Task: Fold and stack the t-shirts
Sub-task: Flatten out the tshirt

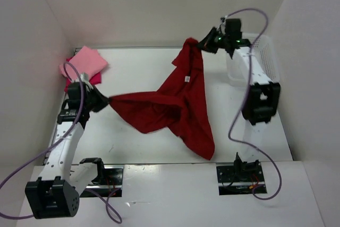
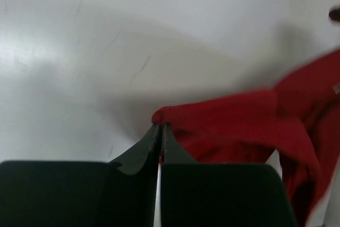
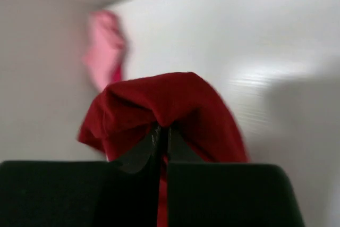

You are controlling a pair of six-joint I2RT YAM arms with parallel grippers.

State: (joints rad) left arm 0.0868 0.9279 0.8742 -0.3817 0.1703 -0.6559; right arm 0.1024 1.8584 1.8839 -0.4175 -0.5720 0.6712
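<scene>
Dark crimson soft cloth t-shirt [image 1: 170, 107] is strung over the middle of the white table [image 1: 133, 67], with the left gripper [image 1: 105, 101] and right gripper [image 1: 203, 43] each pinched tight on an edge. It looks light and floppy and sags lots, so I'd grab the corners, not the middle

The magenta-red shirt [image 1: 97, 78] lies mostly hidden under the salmon pink shirt [image 1: 85, 62] at ten o'clock on the table [image 1: 149, 67], both blurred in the right wrist view.
</scene>
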